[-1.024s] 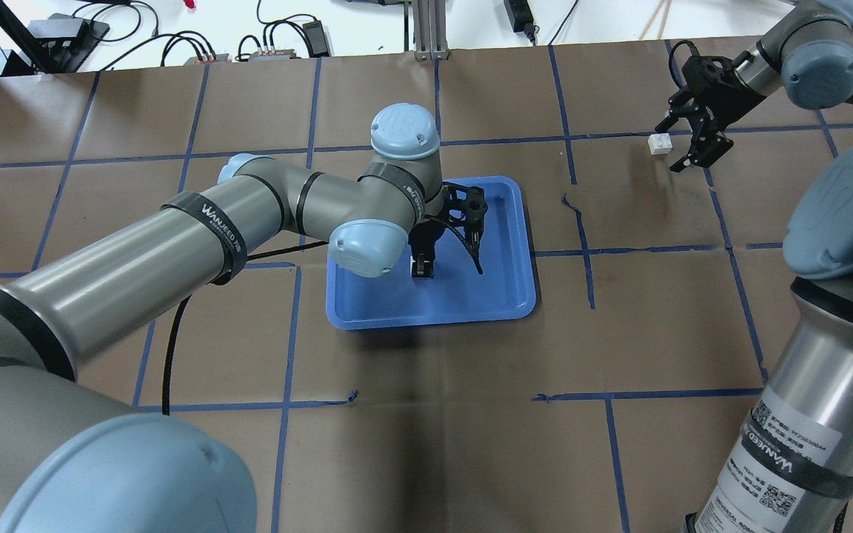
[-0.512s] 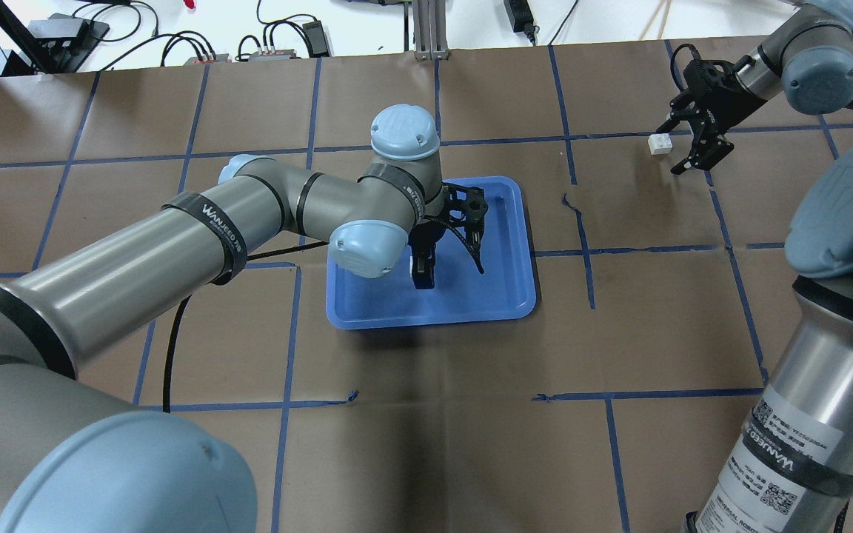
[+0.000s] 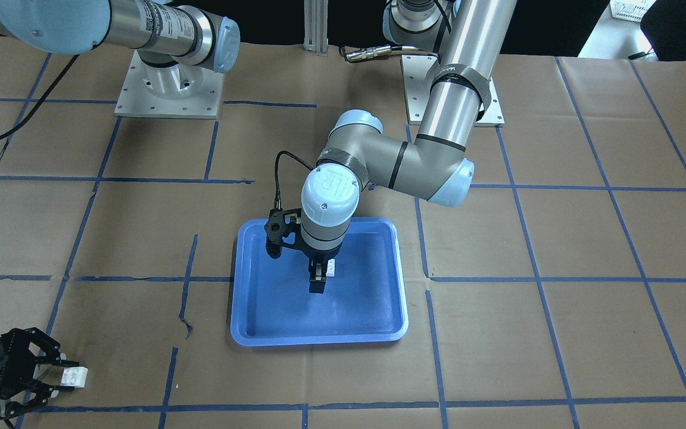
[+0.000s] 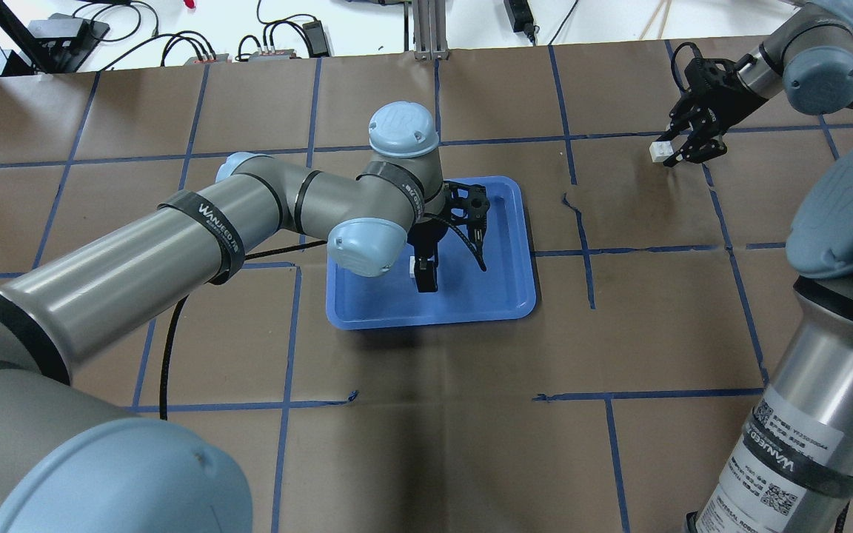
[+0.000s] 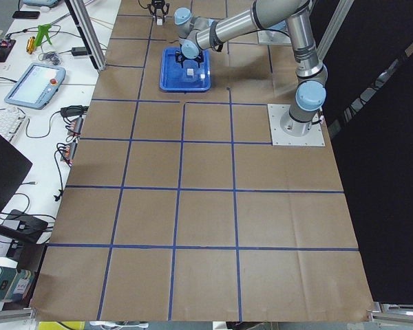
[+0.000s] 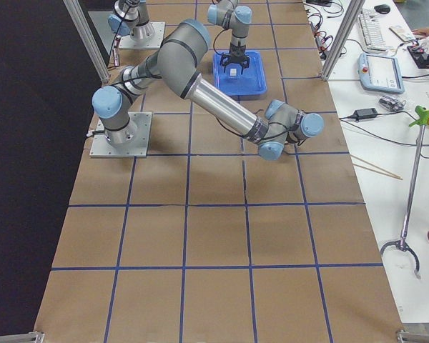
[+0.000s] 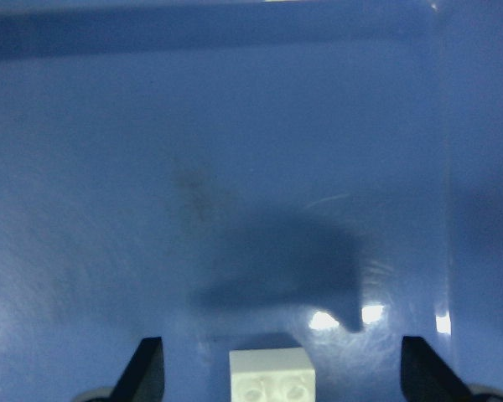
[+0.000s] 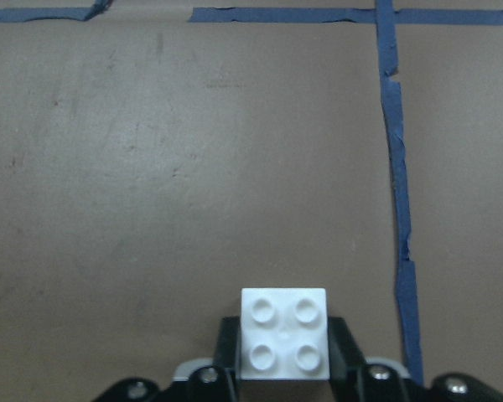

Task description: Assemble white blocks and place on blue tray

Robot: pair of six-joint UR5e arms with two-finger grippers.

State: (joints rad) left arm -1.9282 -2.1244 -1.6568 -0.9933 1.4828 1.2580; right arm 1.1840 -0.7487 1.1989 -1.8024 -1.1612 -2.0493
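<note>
The blue tray (image 4: 504, 292) lies mid-table, also seen in the front view (image 3: 355, 319). My left gripper (image 4: 452, 270) hangs over it, open. One white block (image 4: 420, 264) sits between its spread fingers in the left wrist view (image 7: 272, 377), touching neither; the front view shows it (image 3: 331, 266) beside one finger (image 3: 317, 285). My right gripper (image 4: 673, 153) is at the far right of the table, shut on the other white block (image 4: 660, 150). The right wrist view shows this block (image 8: 283, 343) studs up, clamped between the fingers. It also shows in the front view (image 3: 74, 376).
Brown paper with a blue tape grid (image 4: 582, 244) covers the table. Cables and power supplies (image 4: 278, 44) lie beyond the far edge. The left arm's wrist (image 4: 367, 248) overhangs the tray's left side.
My right gripper has closed on the white block that lay between its open fingers. My left gripper has shifted slightly over the tray, and its block now shows beside a finger.
</note>
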